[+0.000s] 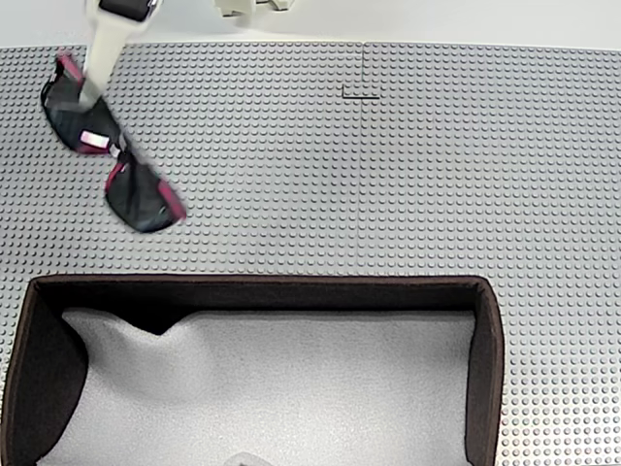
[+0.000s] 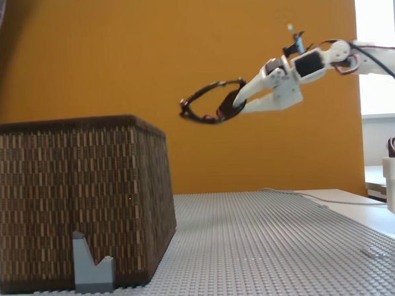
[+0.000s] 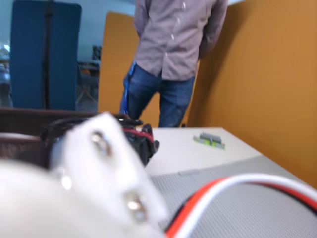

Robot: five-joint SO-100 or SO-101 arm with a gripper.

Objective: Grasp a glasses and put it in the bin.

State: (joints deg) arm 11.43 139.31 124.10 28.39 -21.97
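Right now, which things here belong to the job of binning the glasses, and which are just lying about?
Part of the job:
glasses, held in the air
gripper, shut on them
bin

Just lying about:
grey block in front of the bin
small grey-green piece
person standing behind

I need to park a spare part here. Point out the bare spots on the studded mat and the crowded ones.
The studded mat is bare across its middle and right side in a fixed view, from the bin up to the mat's far edge. The upper left is crowded: the end effector holds the glasses in the air there.
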